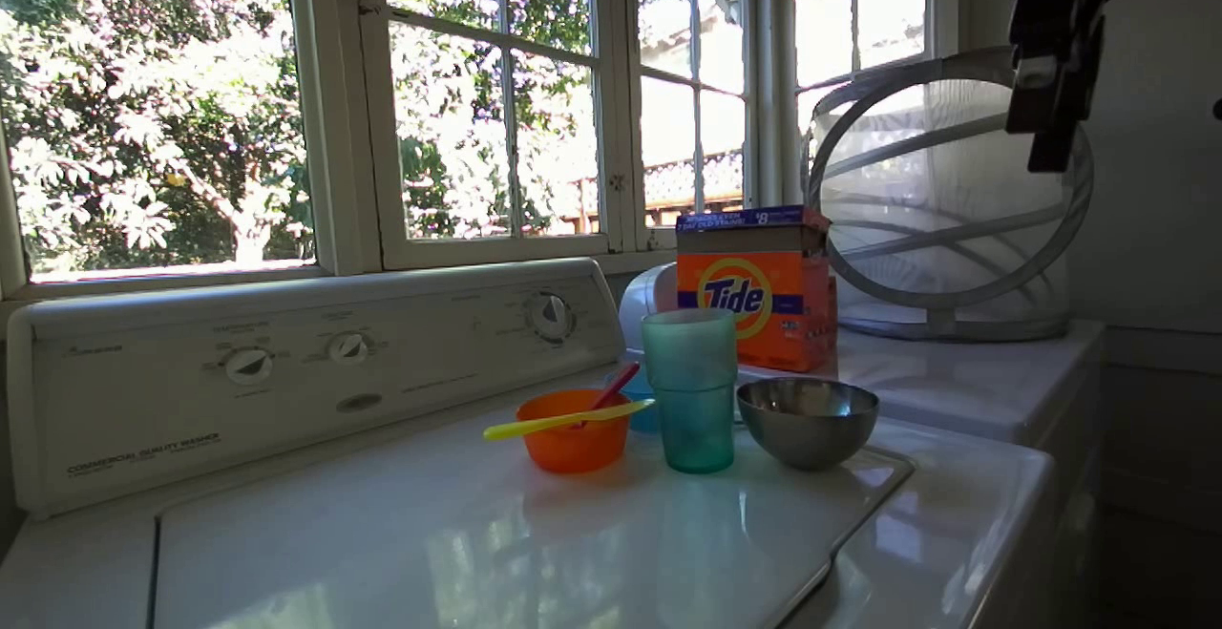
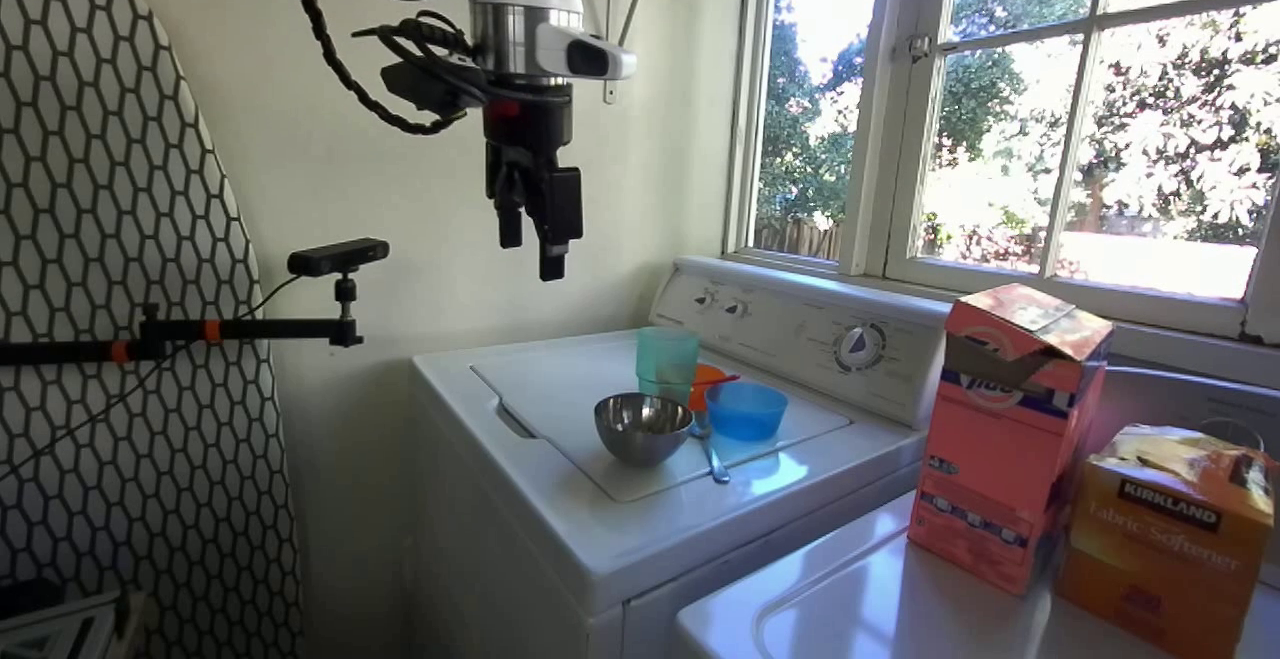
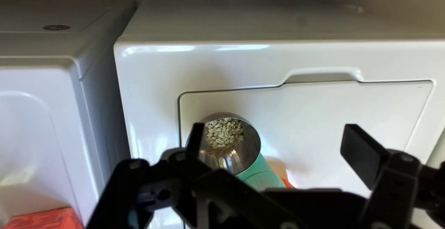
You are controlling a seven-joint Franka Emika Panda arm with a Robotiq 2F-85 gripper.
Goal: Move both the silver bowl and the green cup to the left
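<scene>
The silver bowl (image 1: 807,433) stands upright on the white washer lid, close beside the green cup (image 1: 692,390). The bowl (image 2: 638,439) and the cup (image 2: 665,351) show in both exterior views. In the wrist view the bowl (image 3: 249,149) holds pale flakes, and one finger covers part of it. The green cup (image 3: 261,177) shows below the bowl, partly hidden by the gripper body. My gripper (image 2: 531,257) hangs well above the washer, pointing down. Its fingers (image 3: 274,135) are wide apart with nothing between them. In an exterior view the gripper (image 1: 1055,123) is at the top right.
An orange bowl (image 1: 573,448) with a yellow utensil (image 1: 563,419) and a red one stands beside the cup. A blue bowl (image 2: 745,414) and a spoon (image 2: 715,459) are close by. A Tide box (image 2: 990,479) and a Kirkland box (image 2: 1160,539) stand on the adjoining machine.
</scene>
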